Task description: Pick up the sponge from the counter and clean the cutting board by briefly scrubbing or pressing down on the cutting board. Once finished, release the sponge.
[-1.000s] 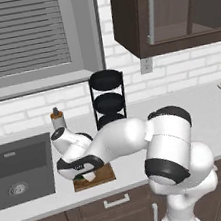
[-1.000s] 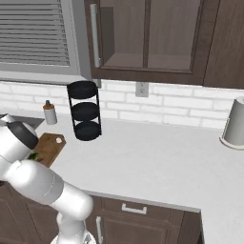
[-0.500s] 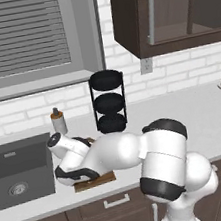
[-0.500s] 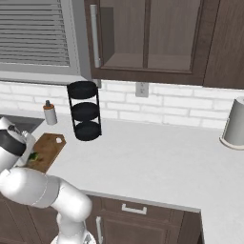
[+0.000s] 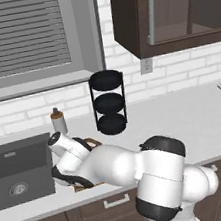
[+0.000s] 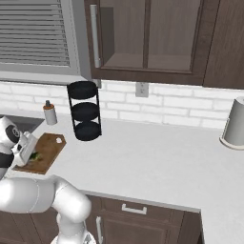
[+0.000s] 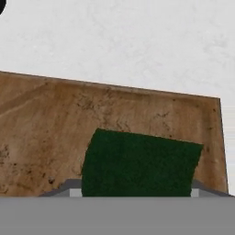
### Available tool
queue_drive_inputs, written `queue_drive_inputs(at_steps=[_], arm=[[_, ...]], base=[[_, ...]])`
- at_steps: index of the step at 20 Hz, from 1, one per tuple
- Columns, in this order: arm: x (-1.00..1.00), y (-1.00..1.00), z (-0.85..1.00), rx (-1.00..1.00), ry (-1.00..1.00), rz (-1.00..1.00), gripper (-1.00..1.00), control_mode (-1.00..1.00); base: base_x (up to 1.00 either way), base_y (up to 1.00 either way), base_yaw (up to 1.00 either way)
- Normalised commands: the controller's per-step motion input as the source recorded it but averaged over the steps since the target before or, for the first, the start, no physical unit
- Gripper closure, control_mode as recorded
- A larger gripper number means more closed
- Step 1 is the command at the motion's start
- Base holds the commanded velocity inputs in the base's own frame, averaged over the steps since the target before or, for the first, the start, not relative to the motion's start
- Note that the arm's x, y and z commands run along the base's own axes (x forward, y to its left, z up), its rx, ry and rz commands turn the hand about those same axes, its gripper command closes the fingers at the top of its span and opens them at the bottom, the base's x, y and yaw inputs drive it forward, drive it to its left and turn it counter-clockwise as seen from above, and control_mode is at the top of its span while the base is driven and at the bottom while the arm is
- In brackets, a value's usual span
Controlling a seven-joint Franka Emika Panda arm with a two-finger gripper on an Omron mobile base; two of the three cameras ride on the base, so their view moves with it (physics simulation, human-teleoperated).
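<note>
Arm swung farther left, pincer (image 6: 29,153) pinching sponge (image 7: 140,164) on cutting board (image 6: 44,151), tiered rack (image 6: 85,110) behind.

A dark green sponge (image 7: 140,163) lies on the mottled brown cutting board (image 7: 55,128), against the pale grey-white counter (image 7: 119,41).

Even rendered light, soft shadows, mild pixelation
</note>
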Motion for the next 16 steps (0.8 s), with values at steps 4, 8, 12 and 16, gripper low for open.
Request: queue_drive_inputs(at_steps=[4, 8, 12, 16], arm=[[-0.23, -0.54, -0.23, -0.04, 0.00, 0.00, 1.00, -1.00], [-0.24, -0.53, -0.30, -0.06, 0.00, 0.00, 1.00, -1.00], [-0.09, -0.60, -0.41, -0.04, -0.03, 0.00, 1.00, -1.00], [0.00, -0.71, -0.33, 0.00, 0.00, 0.00, 1.00, -1.00]], base=[[0.00, 0.00, 0.00], [0.00, 0.00, 0.00], [0.00, 0.00, 0.00], [0.00, 0.00, 0.00]])
